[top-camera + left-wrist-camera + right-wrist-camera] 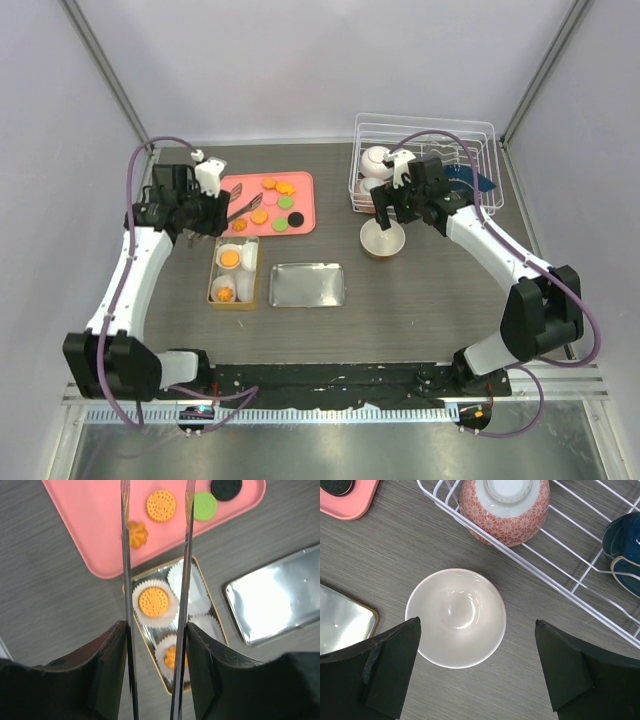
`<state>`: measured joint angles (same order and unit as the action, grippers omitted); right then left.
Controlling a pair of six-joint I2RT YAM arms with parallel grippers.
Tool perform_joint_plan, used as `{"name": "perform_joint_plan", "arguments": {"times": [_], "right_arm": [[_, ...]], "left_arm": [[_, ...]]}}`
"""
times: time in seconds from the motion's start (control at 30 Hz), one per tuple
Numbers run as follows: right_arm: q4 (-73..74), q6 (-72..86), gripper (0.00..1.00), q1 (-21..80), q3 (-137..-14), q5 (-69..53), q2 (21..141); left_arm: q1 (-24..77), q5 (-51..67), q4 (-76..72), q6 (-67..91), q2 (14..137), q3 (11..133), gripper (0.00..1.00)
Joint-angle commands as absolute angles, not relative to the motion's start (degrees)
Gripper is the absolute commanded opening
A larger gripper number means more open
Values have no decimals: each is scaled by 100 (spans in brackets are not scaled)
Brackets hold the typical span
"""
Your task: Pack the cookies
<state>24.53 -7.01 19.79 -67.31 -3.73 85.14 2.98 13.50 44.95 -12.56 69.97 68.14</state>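
Left gripper (155, 630) is clamped on metal tongs (125, 555), blades reaching over the pink tray (90, 520) — most cookies (161, 505) lie there, two sit in paper cups (192, 582) inside the gold tin (212, 275). Right gripper (477, 625) hangs over a white bowl (455, 615) — fingers wide apart.

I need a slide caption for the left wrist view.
Left gripper holds tweezers above a tin where two cookies sit in paper cups.
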Motion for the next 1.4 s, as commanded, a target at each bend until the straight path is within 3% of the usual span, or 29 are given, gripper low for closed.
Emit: {"name": "perform_joint_plan", "arguments": {"times": [0.0, 0.4, 1.37], "right_arm": [[2373, -756, 100, 2013, -7005, -343, 8543], [2382, -782, 100, 2013, -7005, -272, 8587], [2408, -791, 100, 2013, -7022, -290, 8543]], "left_arm": [[299, 1547, 3508, -1081, 7575, 7268, 52], [325, 1661, 3243, -1107, 8578, 7356, 52], [475, 1283, 3674, -1485, 8833, 7022, 53]]}}
